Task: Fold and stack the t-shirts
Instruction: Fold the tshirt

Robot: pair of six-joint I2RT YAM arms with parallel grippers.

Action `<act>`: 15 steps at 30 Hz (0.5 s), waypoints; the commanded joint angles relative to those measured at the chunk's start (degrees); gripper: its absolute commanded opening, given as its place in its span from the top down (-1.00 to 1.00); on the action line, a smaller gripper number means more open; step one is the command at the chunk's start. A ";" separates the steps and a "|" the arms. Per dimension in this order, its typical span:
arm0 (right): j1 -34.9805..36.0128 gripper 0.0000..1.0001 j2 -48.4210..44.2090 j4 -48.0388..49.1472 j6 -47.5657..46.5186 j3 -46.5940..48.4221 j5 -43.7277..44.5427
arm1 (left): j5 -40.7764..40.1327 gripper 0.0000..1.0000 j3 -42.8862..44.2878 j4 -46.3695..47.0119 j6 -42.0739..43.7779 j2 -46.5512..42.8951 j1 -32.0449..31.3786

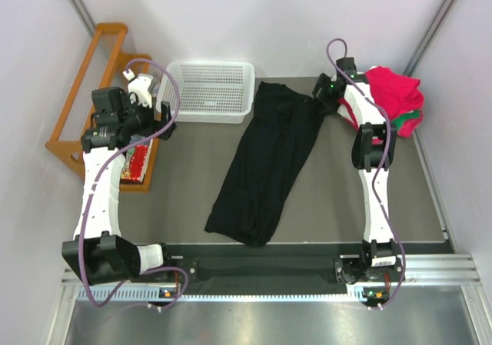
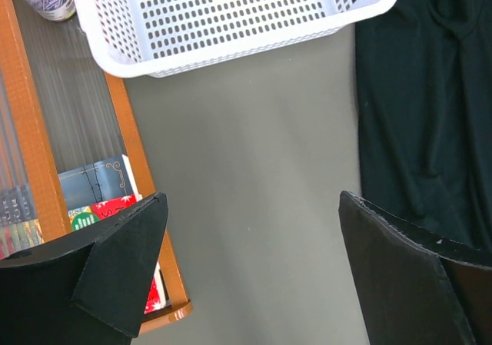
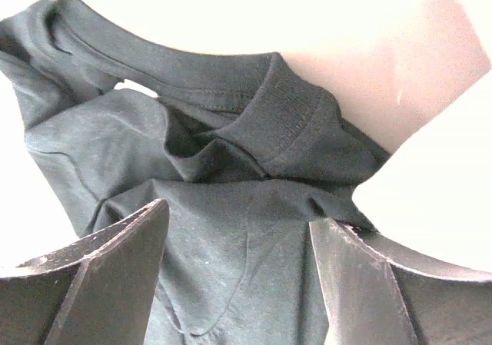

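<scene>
The black t-shirt [image 1: 265,164] lies folded into a long strip down the middle of the table, its collar end at the back. My right gripper [image 1: 321,99] hangs over that back right corner. In the right wrist view the right gripper [image 3: 238,214] is open, with the black t-shirt [image 3: 231,145] and its ribbed collar [image 3: 284,107] lying just beneath the fingers. A red t-shirt [image 1: 396,91] sits on a green one [image 1: 411,118] at the back right. My left gripper [image 1: 165,118] is open and empty [image 2: 252,199] over bare table, left of the black t-shirt [image 2: 423,91].
A white perforated basket [image 1: 211,90] [image 2: 231,57] stands at the back, left of the shirt's collar end. A wooden rack [image 1: 92,91] [image 2: 146,177] holding colourful packets borders the table's left side. Grey walls close in on both sides.
</scene>
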 commanded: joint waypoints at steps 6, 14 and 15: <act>1.38 -0.58 -5.06 7.61 -4.75 0.86 -5.66 | 0.45 -0.95 1.78 0.36 0.37 -0.46 -0.01; 12.89 -0.79 -23.86 0.75 -16.35 -7.13 9.44 | 1.51 -0.95 1.25 0.62 -1.22 -2.39 -0.01; 16.39 -0.79 -28.85 0.40 -17.32 -8.97 11.11 | 1.51 -0.95 1.08 0.53 -1.31 -2.57 -0.10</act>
